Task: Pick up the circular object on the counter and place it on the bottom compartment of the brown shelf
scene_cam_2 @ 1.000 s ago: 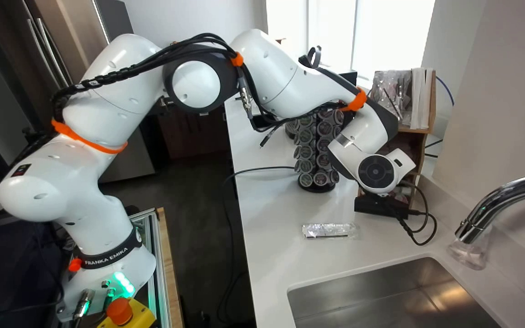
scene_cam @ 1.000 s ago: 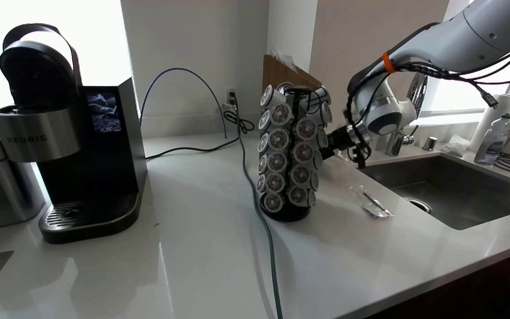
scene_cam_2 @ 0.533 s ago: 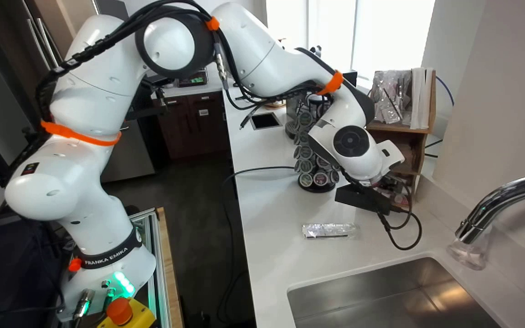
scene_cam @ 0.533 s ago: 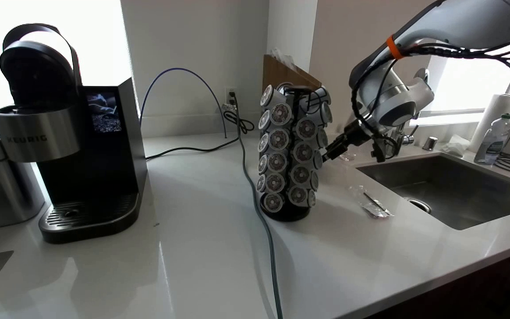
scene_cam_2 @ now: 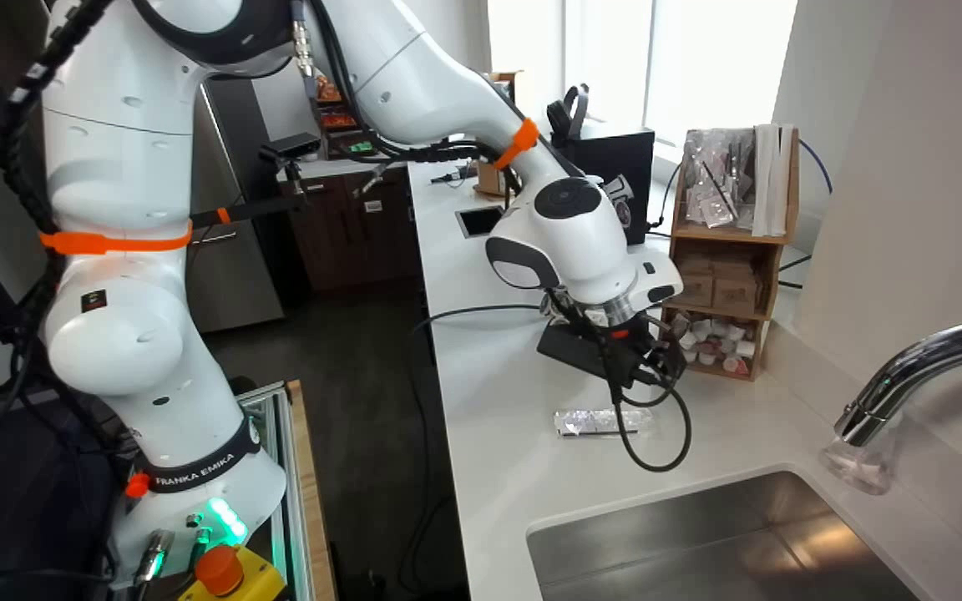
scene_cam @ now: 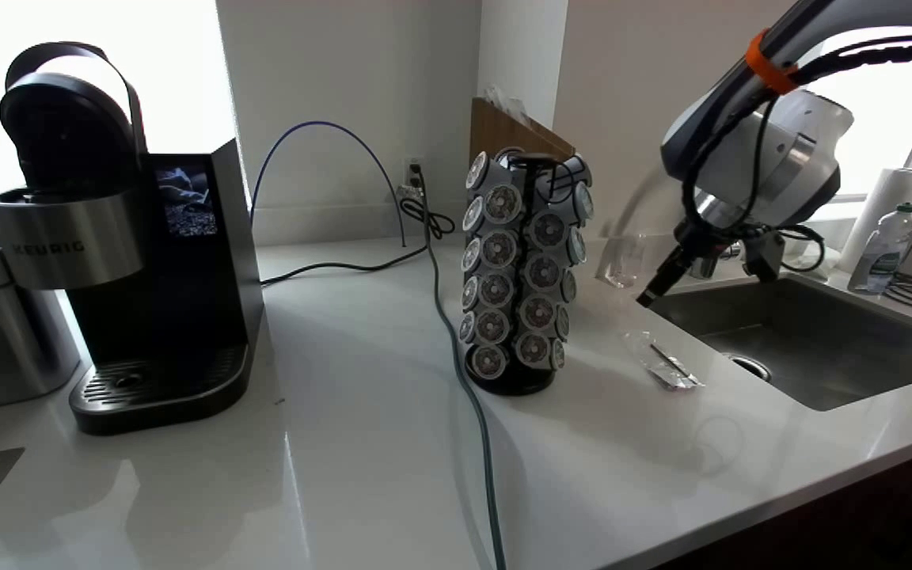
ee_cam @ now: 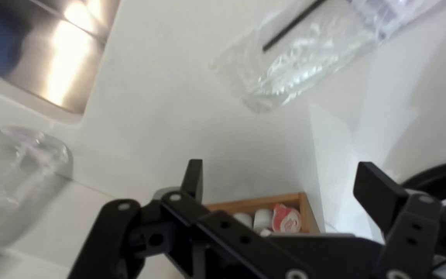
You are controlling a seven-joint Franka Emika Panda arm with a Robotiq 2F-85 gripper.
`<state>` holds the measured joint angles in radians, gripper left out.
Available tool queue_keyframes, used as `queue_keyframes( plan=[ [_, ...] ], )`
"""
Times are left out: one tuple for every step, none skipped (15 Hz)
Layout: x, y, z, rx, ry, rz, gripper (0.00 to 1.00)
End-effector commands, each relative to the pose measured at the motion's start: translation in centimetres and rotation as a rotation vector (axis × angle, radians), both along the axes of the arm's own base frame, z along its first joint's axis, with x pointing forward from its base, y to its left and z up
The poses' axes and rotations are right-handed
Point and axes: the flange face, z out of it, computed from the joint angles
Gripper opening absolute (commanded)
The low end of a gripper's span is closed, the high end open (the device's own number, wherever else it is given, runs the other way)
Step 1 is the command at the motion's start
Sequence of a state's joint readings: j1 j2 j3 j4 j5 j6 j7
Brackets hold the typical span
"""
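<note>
**My claw is wide apart and a round pod sits low in the shelf**

My claw (ee_cam: 281,173) is let loose. Its two black fingers (ee_cam: 376,193) stand far from each other, and between them I see the white desk (scene_cam: 369,443) and a bit of the brown shelf (scene_cam_2: 727,237). In an exterior view, my claw tips down at a slant near the sink (scene_cam: 820,332).

The brown shelf stands on the desk near the wall. It has three parts, one on top of the other. In the bottom compartment (ee_cam: 259,202) there is a round pod (ee_cam: 287,220) with a red and white lid. It is right by the side wall, next to some white cups (ee_cam: 262,219). I cannot tell for sure if this pod is the round thing in my job. The middle part has brown packs (scene_cam_2: 733,292). The top part has clear bags (scene_cam_2: 711,179) with thin sticks.

On the desk, a clear packet (scene_cam_2: 602,422) lies flat with a black stick inside. A clear cup (ee_cam: 21,170) is near the sink corner. A tall black rack (scene_cam: 518,289) stands upright, full of round lids (scene_cam: 499,249). A gray cord (scene_cam: 476,404) runs just beside it. Well apart from the rack is a coffee maker (scene_cam: 115,241) with its top up.
</note>
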<state>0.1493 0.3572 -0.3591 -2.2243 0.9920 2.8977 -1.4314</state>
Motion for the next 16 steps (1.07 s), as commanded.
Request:
queue_keyframes(
  plan=[
    [-6.0, -0.8, 0.4, 0.057, 0.171, -0.071, 1.0],
    [-6.6, -1.4, 0.7, 0.075, 0.221, -0.089, 1.0],
    [-7.0, -1.8, 1.6, 0.111, 0.269, -0.108, 1.0],
    [-7.2, -2.1, 2.4, 0.136, 0.319, -0.128, 1.0],
    [-7.1, -2.2, 3.9, 0.175, 0.364, -0.14, 1.0],
    [-7.1, -2.1, 5.0, 0.206, 0.409, -0.16, 1.0],
    [-7.0, -1.8, 6.3, 0.239, 0.449, -0.179, 1.0],
    [-6.9, -1.4, 7.7, 0.273, 0.489, -0.202, 1.0],
    [-6.5, -0.9, 9.3, 0.308, 0.526, -0.233, 1.0],
    [-6.2, -0.3, 10.6, 0.316, 0.547, -0.259, 1.0],
    [-6.3, -1.1, 8.6, 0.285, 0.498, -0.211, 1.0],
    [-6.0, -0.7, 9.9, 0.303, 0.512, -0.228, 1.0],
    [-5.8, -0.4, 10.6, 0.312, 0.514, -0.237, 1.0],
    [-5.8, -0.3, 10.9, 0.318, 0.515, -0.242, 1.0],
    [-5.8, -0.3, 10.9, 0.319, 0.516, -0.245, 1.0],
    [-5.8, -0.3, 10.9, 0.319, 0.517, -0.247, 1.0]
  ],
)
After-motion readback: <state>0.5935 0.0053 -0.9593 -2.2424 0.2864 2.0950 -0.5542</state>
